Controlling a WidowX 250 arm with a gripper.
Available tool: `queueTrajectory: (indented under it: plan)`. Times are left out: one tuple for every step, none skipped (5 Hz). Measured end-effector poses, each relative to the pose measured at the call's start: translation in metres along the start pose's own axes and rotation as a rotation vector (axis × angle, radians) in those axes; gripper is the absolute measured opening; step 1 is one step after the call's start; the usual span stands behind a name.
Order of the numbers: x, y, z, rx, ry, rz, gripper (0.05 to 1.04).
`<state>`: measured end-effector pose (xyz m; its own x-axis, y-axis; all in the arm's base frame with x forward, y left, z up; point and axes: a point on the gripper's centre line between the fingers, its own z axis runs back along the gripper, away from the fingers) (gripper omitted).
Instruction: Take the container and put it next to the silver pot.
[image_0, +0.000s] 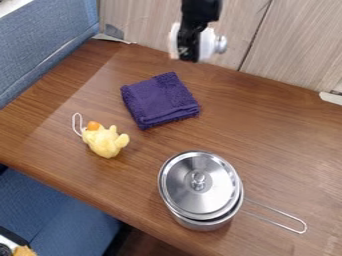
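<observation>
Camera view: the black gripper (190, 54) hangs at the top, right of centre, before the wall (287, 45) and the far edge of the table (267, 125). Its fingers are closed on the white container (208, 44), parted by some part of its body; the exact opening cannot be told. The container is held off the table, showing on both sides of the black finger, with a rounded, greyish end toward the right. Nearer the camera lies a folded purple cloth (159, 100), and nearer still, to the lower left, a yellow plush toy (105, 141) with an orange beak and a pale loop. The silver pot (204, 224), lidded, stands near the front edge, well apart from the container, its wire handle (287, 221) pointing to the lower right. The surface is brown wood grain; the wall is pale, panelled wood. Blue seating (40, 45) borders the table at left.
</observation>
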<state>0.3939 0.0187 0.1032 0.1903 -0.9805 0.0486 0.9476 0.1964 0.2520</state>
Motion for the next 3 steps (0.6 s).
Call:
queueTrajectory:
  plan:
    - [-0.005, -0.040, 0.002, -0.013, -0.004, -0.045, 0.677]
    - [-0.008, -0.073, -0.012, -0.053, 0.011, -0.106, 0.677]
    - [-0.010, -0.091, -0.027, -0.053, 0.023, -0.128, 0.676]
